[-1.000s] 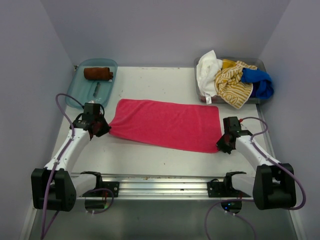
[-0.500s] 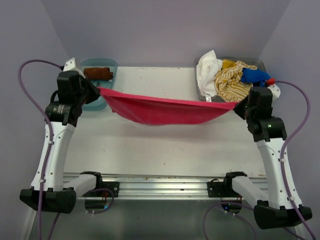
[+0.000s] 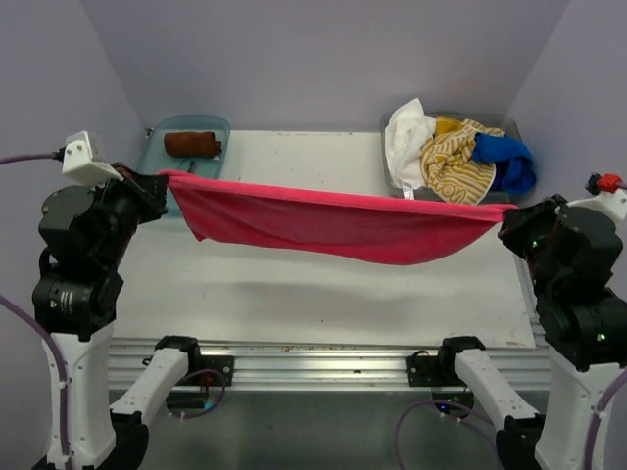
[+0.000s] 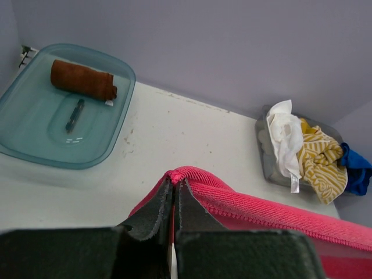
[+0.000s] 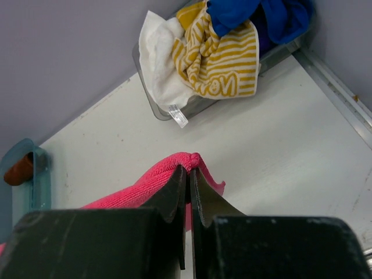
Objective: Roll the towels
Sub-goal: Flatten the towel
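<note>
- Both arms have come up since a second ago. The pink towel [image 3: 333, 223] lay flat then; now it is off the table [image 3: 294, 294] and strung between the two grippers.
- Table: the bare patch under the towel looks like the spot to lay it back down. There is room on all sides.
- Pink towel: it hangs by two corners of one long edge. The top edge is near taut, the belly sags in the middle, and it shows clear of the surface.
- To do this step well, I'd lower both ends together and let the hanging edge touch first. Then draw the held edge away from it, so the cloth lands flat and square. Wrinkles now would likely mean a lopsided roll.
- Grey bin [image 4: 264, 165], far right: white towel [image 3: 405, 137], striped towel [image 3: 453, 162] and blue towel [image 3: 505, 157] are heaped, none rolled. Most of the job is still ahead.
- Teal tray [image 4: 125, 116], far left: holds the brown towel [image 3: 192, 143], already rolled. A small dark item lies beside it; I can't tell what it is.
- Left gripper [image 4: 174, 180]: jaws pinched fully together on a pink corner, with cloth bunched at the tips.
- Right gripper [image 5: 189, 171]: same, clamped on the opposite corner with only a small bite of fabric.
- Risk: both bites are thin. Spreading the arms wider could pull a corner out, so keep the spacing as it is on the way down.
</note>
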Motion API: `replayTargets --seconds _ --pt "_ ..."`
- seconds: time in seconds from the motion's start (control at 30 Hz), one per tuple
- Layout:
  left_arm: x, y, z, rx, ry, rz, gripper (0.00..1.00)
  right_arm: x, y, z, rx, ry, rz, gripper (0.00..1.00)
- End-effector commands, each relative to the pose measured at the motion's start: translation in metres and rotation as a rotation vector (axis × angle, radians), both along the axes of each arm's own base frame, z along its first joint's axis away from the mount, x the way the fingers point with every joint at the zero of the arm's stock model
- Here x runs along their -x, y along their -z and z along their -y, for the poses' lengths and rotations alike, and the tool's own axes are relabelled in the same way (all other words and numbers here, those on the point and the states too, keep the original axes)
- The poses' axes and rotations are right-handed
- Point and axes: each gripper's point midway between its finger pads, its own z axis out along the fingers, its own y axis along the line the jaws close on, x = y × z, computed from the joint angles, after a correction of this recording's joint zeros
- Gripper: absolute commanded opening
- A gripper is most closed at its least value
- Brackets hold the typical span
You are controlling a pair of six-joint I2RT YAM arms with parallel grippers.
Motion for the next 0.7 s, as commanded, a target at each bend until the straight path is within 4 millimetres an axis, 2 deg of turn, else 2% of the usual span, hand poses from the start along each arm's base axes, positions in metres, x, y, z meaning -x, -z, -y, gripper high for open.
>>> replayTargets --seconds 0.0,0.13,0.27,0.37,0.4,0.43,0.47,0.5,0.53,0.57,0.6,0.63,0.67 --pt "0.029 -0.031 -0.011 -0.039 -0.032 0.117 0.00 0.031 -0.017 0.013 0.066 0.030 0.015 0.00" --pt "0.043 -0.035 -0.015 -0.048 -0.049 0.144 0.00 0.054 -0.029 0.014 0.072 0.022 0.037 0.00" --pt "0.051 -0.035 -0.015 -0.036 -0.053 0.146 0.00 0.064 -0.033 0.012 0.065 0.008 0.047 0.00" --pt "0.049 -0.024 -0.014 -0.021 -0.051 0.129 0.00 0.060 -0.017 0.013 0.070 0.016 0.010 0.00" --pt "0.045 -0.017 -0.015 -0.023 -0.056 0.114 0.00 0.053 0.002 0.014 0.075 0.020 -0.040 0.00" --pt "0.036 0.003 -0.015 -0.028 -0.061 0.065 0.00 0.045 0.010 0.012 0.075 0.015 -0.043 0.00" --pt "0.029 0.013 -0.016 -0.029 -0.065 0.047 0.00 0.037 0.034 0.009 0.076 -0.002 -0.109 0.00" --pt "0.022 0.026 -0.015 -0.027 -0.067 0.016 0.00 0.030 0.046 0.008 0.076 -0.006 -0.140 0.00" --pt "0.008 0.056 -0.013 -0.029 -0.061 -0.063 0.00 0.019 0.055 0.005 0.071 -0.019 -0.148 0.00" --pt "0.000 0.068 -0.009 -0.023 -0.039 -0.091 0.00 0.008 0.070 0.002 0.066 -0.033 -0.185 0.00" --pt "-0.007 0.082 -0.006 -0.011 -0.034 -0.129 0.00 -0.002 0.101 -0.003 0.053 -0.054 -0.257 0.00" --pt "-0.019 0.115 -0.004 -0.012 -0.029 -0.214 0.00 -0.018 0.109 -0.006 0.040 -0.058 -0.245 0.00" --pt "-0.027 0.126 -0.003 -0.010 -0.024 -0.235 0.00 -0.028 0.123 -0.009 0.031 -0.064 -0.266 0.00"
